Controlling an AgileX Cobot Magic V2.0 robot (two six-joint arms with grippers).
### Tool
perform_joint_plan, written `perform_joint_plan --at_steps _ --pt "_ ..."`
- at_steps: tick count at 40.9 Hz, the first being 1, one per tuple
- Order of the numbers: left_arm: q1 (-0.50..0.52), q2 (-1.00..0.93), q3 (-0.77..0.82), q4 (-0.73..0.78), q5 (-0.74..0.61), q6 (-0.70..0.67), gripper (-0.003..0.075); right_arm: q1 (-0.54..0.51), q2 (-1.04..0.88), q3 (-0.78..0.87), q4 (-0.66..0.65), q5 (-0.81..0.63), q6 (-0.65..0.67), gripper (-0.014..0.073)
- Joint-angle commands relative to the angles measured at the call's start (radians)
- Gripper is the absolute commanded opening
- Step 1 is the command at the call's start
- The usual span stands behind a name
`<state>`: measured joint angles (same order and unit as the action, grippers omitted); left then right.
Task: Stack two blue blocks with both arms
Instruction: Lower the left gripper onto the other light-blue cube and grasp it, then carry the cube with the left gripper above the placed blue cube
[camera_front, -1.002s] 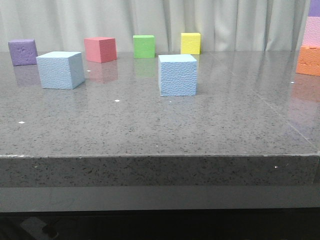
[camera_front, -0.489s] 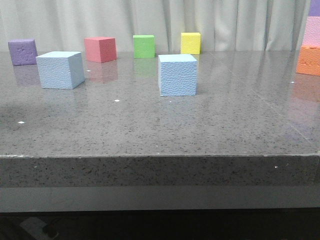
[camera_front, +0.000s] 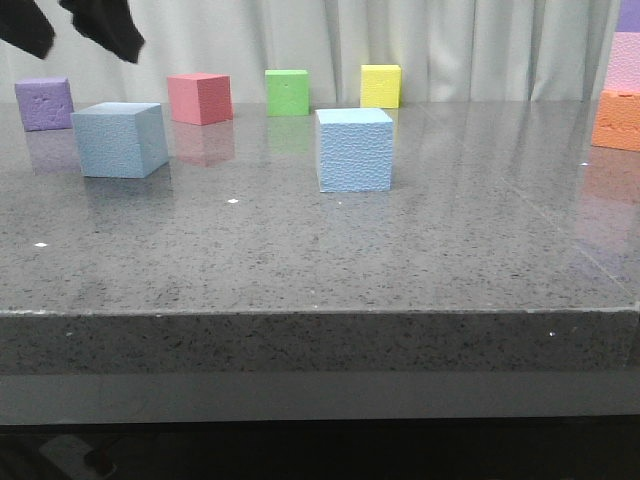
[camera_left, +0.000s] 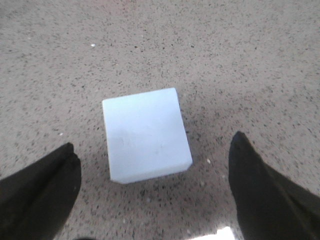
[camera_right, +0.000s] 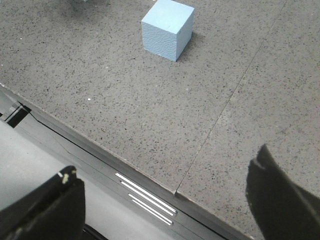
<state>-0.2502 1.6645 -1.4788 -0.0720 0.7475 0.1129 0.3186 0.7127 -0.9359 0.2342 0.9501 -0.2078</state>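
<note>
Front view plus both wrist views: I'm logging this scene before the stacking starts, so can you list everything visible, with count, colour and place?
blue blocks: 2, pale blue; left one below the left gripper, other mid-table.
purple cubes: 2, far left rear and on the pink cube at right edge.
red cube: 1, rear.
green cube: 1, rear.
yellow cube: 1, rear.
orange cube: 1, right edge, pink cube on top.
table: 1, speckled grey.
curtain: pale, behind.
left gripper: black, open above left block.
right gripper: black, open over table's edge.

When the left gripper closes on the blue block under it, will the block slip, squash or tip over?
The left blue block looks like finely textured foam, so it is probably light and may squash slightly. The rough faces should resist slipping. Its flat, square sides make tipping or rolling unlikely. The left gripper hangs open above it, fingers well apart.
</note>
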Motion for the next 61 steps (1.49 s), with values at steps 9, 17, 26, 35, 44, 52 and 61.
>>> perform_joint_plan --at_steps 9,17,26,35,44,52,61 --pt "-0.005 0.12 -0.191 0.028 0.049 -0.141 0.0589 -0.008 -0.003 -0.024 0.005 -0.068 0.002 0.0655" --pt "-0.005 0.19 -0.217 0.089 0.063 -0.217 0.0589 -0.008 -0.003 -0.024 0.005 -0.068 0.002 0.0655" --pt "-0.005 0.222 -0.217 0.066 0.048 -0.219 0.0583 -0.008 -0.003 -0.024 0.005 -0.068 0.002 0.0655" --pt "-0.005 0.22 -0.219 0.054 0.059 -0.219 0.0445 -0.008 -0.003 -0.024 0.005 -0.068 0.002 0.0655" --pt "-0.021 0.19 -0.3 0.034 0.125 -0.141 0.0404 -0.008 -0.003 -0.024 0.005 -0.068 0.002 0.0655" --pt "-0.103 0.174 -0.437 -0.014 0.185 0.061 0.0404 -0.008 -0.003 -0.024 0.005 -0.068 0.002 0.0655" --pt "-0.234 0.174 -0.521 -0.269 0.277 0.623 0.0404 -0.008 -0.003 -0.024 0.005 -0.068 0.002 0.0655"
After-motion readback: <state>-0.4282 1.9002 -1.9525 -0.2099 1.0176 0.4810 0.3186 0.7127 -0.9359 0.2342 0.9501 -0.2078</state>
